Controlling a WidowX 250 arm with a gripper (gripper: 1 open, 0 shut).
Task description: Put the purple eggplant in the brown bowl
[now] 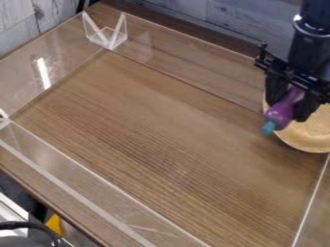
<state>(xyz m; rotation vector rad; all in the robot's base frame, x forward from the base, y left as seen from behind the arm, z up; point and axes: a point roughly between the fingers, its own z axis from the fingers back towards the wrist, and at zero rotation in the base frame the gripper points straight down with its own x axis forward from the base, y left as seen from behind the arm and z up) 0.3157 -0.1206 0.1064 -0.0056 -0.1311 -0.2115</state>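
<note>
The purple eggplant [283,109] hangs at a slant between the black fingers of my gripper [291,103], its teal stem cap pointing down at the left rim of the brown bowl. The gripper is shut on the eggplant. The brown bowl [310,133] sits at the right edge of the view, partly cut off and partly hidden behind the gripper. The eggplant is over the bowl's near-left rim, clear of the wooden tabletop [142,125].
A clear acrylic wall [77,178] runs around the wooden table, with a low front panel and a right-hand panel [310,207]. A clear folded stand [106,32] sits at the back left. Black cables and a yellow part lie at the bottom left corner.
</note>
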